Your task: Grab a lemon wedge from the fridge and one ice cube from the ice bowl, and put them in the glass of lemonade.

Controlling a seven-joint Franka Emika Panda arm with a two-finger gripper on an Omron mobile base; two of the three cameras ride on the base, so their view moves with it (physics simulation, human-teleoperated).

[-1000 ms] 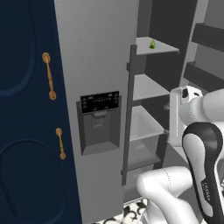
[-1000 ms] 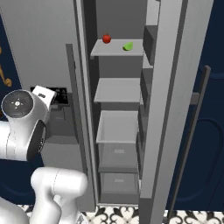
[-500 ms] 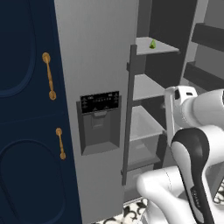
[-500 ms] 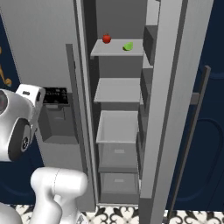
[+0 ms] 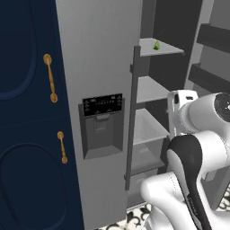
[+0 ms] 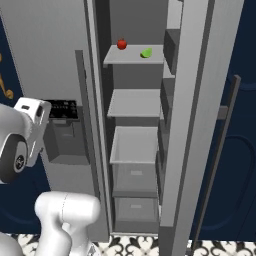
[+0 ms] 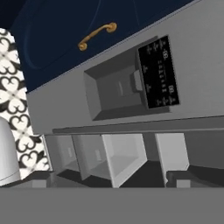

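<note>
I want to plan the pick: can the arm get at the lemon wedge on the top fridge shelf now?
Probably yes: the fridge door stands open and the lemon wedge lies near the shelf's front edge, apart from the red fruit.

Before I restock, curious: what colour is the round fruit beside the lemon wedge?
Red, clearest in the right base view.

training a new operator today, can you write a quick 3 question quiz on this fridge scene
1. True or false: the fridge has a door open.
2. What shares the top shelf with the lemon wedge? A) a red fruit B) a bottle C) a bowl
3. Fill in: the black dispenser panel sits in the ___ door.

Key: 1 true. 2 A, the small red fruit. 3 closed.
</note>
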